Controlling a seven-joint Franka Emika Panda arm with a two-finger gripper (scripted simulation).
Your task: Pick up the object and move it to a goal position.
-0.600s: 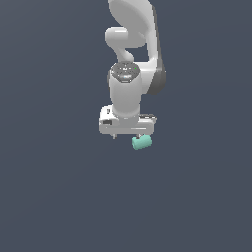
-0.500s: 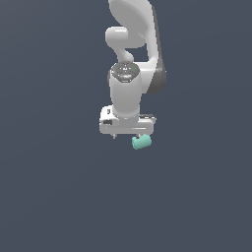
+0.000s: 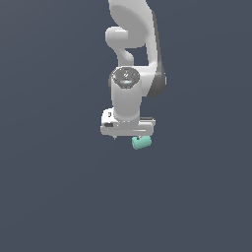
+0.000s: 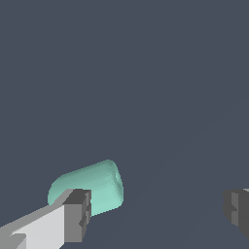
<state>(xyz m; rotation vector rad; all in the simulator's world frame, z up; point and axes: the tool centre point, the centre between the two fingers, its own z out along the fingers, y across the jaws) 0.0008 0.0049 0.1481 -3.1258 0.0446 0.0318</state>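
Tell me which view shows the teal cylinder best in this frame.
The wrist view: the teal cylinder is at the lower left of the picture, lying on its side with its rounded end visible, partly behind one finger of the open gripper. The exterior view shows the cylinder only as a small shape just below the gripper body.

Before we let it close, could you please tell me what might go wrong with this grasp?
1. The open tool is off-centre: one finger overlaps the smooth teal-green short cylinder, so descending could knock it away.
2. The cylinder lies on its side and may roll.
3. Closing now would likely miss it.
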